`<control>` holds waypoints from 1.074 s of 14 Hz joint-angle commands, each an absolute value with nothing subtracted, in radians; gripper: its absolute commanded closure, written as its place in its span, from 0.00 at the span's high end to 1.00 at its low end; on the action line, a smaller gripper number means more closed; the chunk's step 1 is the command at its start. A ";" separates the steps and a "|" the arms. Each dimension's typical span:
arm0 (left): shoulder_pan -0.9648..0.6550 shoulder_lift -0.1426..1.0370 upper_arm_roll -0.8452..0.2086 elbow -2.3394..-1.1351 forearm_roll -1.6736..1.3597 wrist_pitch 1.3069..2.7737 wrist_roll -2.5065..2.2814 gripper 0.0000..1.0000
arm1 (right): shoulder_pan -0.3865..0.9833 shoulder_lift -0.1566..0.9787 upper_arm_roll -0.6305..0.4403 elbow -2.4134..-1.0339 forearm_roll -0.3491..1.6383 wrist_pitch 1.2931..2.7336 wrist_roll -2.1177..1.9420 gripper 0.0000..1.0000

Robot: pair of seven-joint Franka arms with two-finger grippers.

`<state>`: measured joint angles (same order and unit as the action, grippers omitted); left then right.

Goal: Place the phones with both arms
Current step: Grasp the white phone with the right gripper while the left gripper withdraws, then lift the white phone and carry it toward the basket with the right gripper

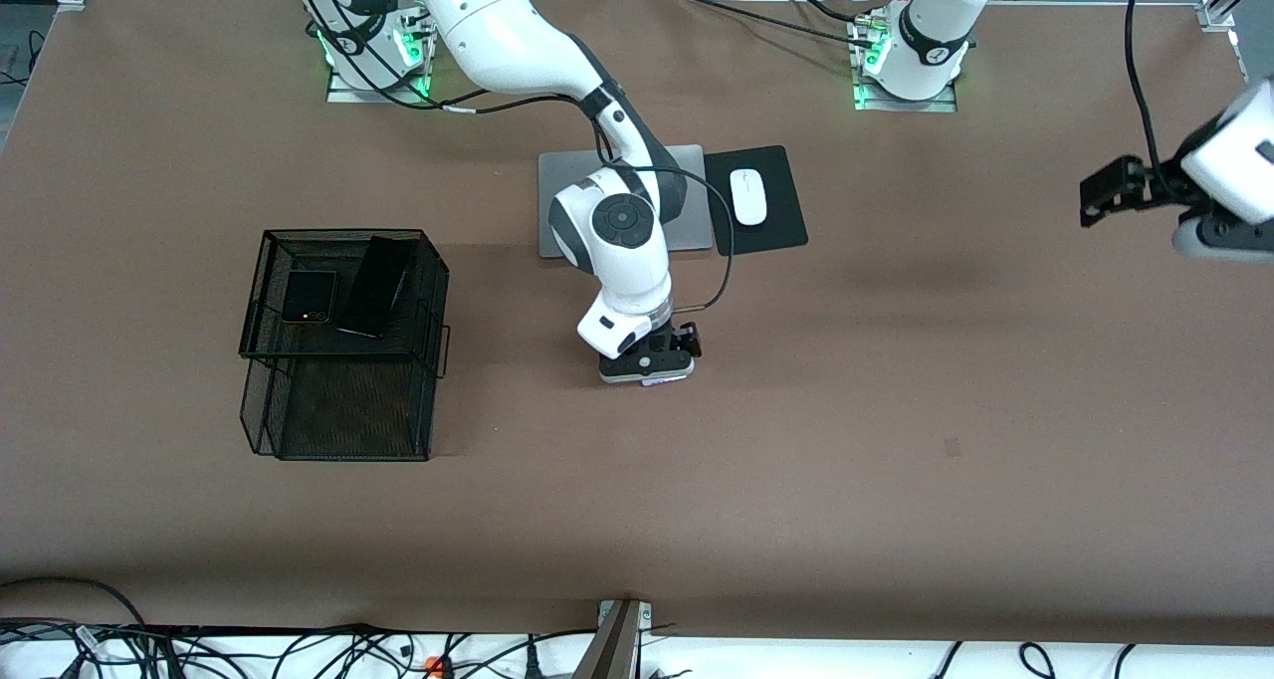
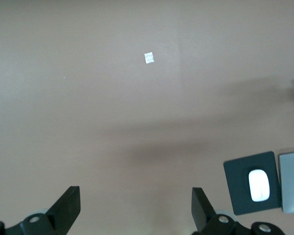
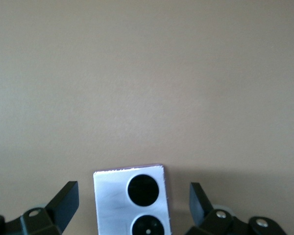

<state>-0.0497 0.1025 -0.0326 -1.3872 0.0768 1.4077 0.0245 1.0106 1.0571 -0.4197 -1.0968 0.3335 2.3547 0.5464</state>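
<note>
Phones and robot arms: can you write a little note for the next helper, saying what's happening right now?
Right gripper: open, low over the lilac phone on the table, straddling it without gripping.
Left gripper: open, waiting up high at the left arm's end of the table.
Done: black flip phone and slim black phone sit in the mesh basket.
Left: grasp the lilac phone and place it.

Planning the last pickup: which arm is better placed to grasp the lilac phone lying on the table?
Right. The right gripper is low over the lilac phone, fingers open on either side of it. The left gripper waits open over the left arm's end of the table.
</note>
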 commanded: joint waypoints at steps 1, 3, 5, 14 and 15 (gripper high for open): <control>-0.032 0.025 -0.048 -1.489 0.061 1.430 0.040 1.00 | 1.023 1.088 -0.430 -1.068 0.322 2.359 0.551 1.00; -0.028 0.025 -0.043 -1.489 0.020 1.437 0.037 1.00 | 1.031 1.101 -0.422 -1.068 0.322 2.361 0.551 1.00; -0.017 0.018 -0.044 -1.493 -0.008 1.440 0.026 1.00 | 1.038 1.114 -0.422 -1.069 0.316 2.361 0.548 1.00; -0.014 -0.006 -0.046 -1.603 -0.005 1.526 0.023 1.00 | 1.055 1.129 -0.420 -1.081 0.268 2.361 0.551 1.00; -0.009 -0.009 -0.046 -1.606 -0.005 1.526 0.023 1.00 | 1.057 1.129 -0.420 -1.081 0.267 2.361 0.551 1.00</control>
<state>-0.0276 0.0405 -0.0387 -1.5571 0.0137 1.5058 0.0223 1.0518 1.1182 -0.4187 -1.0967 0.2863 2.3571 0.5453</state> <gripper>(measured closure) 0.000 0.000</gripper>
